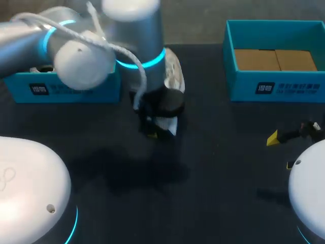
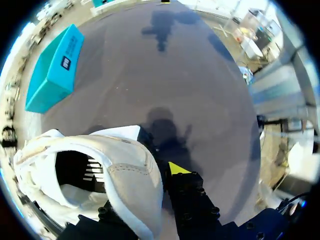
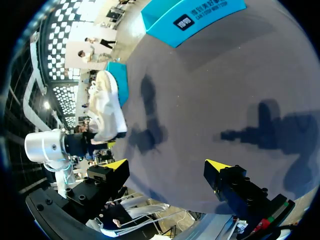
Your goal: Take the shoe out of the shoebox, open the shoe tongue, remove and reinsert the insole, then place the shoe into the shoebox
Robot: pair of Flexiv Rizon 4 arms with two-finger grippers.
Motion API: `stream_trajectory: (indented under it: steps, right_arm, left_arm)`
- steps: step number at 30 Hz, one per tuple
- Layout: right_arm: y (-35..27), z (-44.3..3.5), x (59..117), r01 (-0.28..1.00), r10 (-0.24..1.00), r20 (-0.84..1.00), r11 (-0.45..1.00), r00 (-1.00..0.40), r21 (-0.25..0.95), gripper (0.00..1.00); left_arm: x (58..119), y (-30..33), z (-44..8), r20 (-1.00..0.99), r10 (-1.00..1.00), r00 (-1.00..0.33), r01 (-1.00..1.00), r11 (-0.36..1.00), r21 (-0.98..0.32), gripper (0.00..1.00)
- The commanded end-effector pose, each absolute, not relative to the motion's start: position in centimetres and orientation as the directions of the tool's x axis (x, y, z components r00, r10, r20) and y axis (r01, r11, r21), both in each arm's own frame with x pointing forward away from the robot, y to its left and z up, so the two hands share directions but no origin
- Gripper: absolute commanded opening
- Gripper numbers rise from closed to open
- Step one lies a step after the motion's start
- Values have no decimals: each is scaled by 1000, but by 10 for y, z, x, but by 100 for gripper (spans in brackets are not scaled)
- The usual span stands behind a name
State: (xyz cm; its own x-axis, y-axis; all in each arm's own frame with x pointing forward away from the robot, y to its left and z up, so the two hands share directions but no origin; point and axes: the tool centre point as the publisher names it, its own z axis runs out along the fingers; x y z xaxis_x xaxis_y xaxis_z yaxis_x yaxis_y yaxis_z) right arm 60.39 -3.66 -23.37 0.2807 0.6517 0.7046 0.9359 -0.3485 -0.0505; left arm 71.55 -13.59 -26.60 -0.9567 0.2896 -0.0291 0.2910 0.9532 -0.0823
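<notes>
A white shoe (image 1: 173,76) hangs above the dark table, toe pointing to the far side, beside the left teal box (image 1: 66,87). My left gripper (image 1: 155,129) holds the shoe's heel. In the left wrist view this gripper (image 2: 150,177) is shut on the white shoe's (image 2: 125,175) heel wall, with one yellow fingertip (image 2: 176,168) outside and the other hidden inside the shoe. My right gripper (image 1: 281,151) hovers at the right, open and holding nothing (image 3: 167,167), far from the shoe (image 3: 107,107). The shoebox (image 1: 274,86) with a brown cardboard floor sits at the far right.
The left teal box (image 2: 52,70) lies at the far left, partly hidden by my left arm. Bare dark table (image 1: 218,168) spreads between the two grippers and toward the near edge. The right teal box (image 3: 192,17) lies ahead of my right gripper.
</notes>
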Motion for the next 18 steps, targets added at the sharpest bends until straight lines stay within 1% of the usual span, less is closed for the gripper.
stream_trajectory:
  steps: [1,4,9,18]
  right_arm:
    - [-38,-228,592,932,652,704,-360,282,-40,100]
    - [-38,-228,592,932,652,704,-360,282,-40,100]
    - [-38,-228,592,932,652,704,-360,282,-40,100]
    - [-38,-228,592,932,652,704,-360,282,-40,100]
  left_arm:
    - [726,-83,-212,-60,343,-937,348,926,-144,0]
    - [737,-70,-198,-60,401,-914,405,902,-147,0]
    - [760,-51,-179,-47,430,-901,432,886,-166,0]
    - [801,-15,-159,-45,394,-918,396,905,-154,0]
